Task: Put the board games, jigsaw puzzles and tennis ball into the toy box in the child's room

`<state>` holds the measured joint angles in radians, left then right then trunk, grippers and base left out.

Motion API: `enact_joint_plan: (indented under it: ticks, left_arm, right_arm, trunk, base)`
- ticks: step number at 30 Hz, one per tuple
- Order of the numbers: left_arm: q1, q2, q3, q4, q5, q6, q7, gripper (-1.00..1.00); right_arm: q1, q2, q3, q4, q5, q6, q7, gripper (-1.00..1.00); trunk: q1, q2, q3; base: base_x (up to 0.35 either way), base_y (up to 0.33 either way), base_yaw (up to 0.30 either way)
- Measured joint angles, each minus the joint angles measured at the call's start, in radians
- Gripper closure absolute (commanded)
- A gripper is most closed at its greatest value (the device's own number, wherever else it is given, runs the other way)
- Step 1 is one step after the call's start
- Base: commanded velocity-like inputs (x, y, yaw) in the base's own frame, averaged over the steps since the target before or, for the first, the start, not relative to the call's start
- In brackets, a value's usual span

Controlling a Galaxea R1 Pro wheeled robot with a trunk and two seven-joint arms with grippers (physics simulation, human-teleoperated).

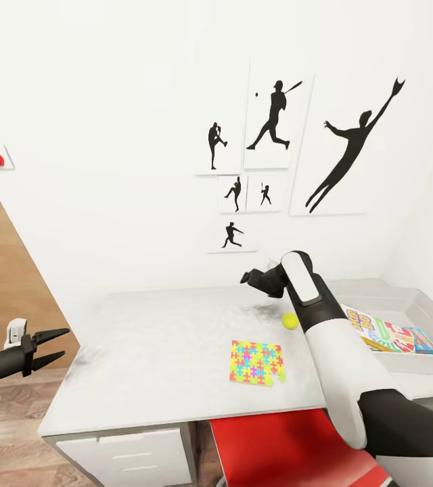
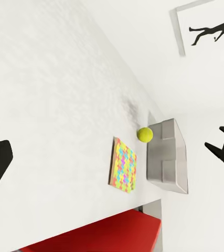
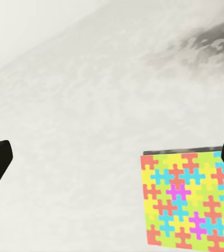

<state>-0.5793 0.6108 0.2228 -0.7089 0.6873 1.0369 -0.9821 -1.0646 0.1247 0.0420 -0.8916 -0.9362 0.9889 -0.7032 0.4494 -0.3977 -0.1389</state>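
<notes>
Red chair [image 1: 291, 446] aside, the right gripper [image 1: 254, 279] hangs wide open and empty above the table [image 1: 149, 352]; it should drop squarely over the jigsaw puzzle [image 1: 256, 362] (ball [image 1: 289, 320] nearby). Left gripper [image 1: 49, 345] idles open.

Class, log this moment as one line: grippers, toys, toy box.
left gripper: open, empty | right gripper: open | jigsaw puzzle, tennis ball: on table | toy box: holds game

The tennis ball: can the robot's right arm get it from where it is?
Probably yes. The tennis ball sits bare on the table, just beside the right arm, apart from the jigsaw puzzle. The right claw hangs open above the table with nothing between.
</notes>
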Motion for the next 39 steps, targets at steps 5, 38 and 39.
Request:
enact_joint_plan:
  ticks: [5,38,39]
  left_arm:
    - [0.000,0.000,0.000,0.000,0.000,0.000,0.000,-1.00]
    - [0.000,0.000,0.002,0.000,0.000,-0.002,0.002,-1.00]
    - [0.000,0.000,0.002,0.000,0.000,-0.002,0.002,-1.00]
  right_arm:
    - [0.002,-0.004,0.004,0.001,0.001,-0.003,0.000,-1.00]
    - [-0.022,-0.032,-0.001,0.327,0.100,-0.102,-0.003,-1.00]
    - [-0.023,-0.035,-0.001,0.333,0.100,-0.104,-0.003,-1.00]
  trunk:
    - [0.000,0.000,-0.005]
    - [0.000,0.000,-0.005]
    - [0.000,0.000,-0.005]
  base:
    - [0.000,0.000,0.000]
    - [0.000,0.000,0.000]
    - [0.000,0.000,0.000]
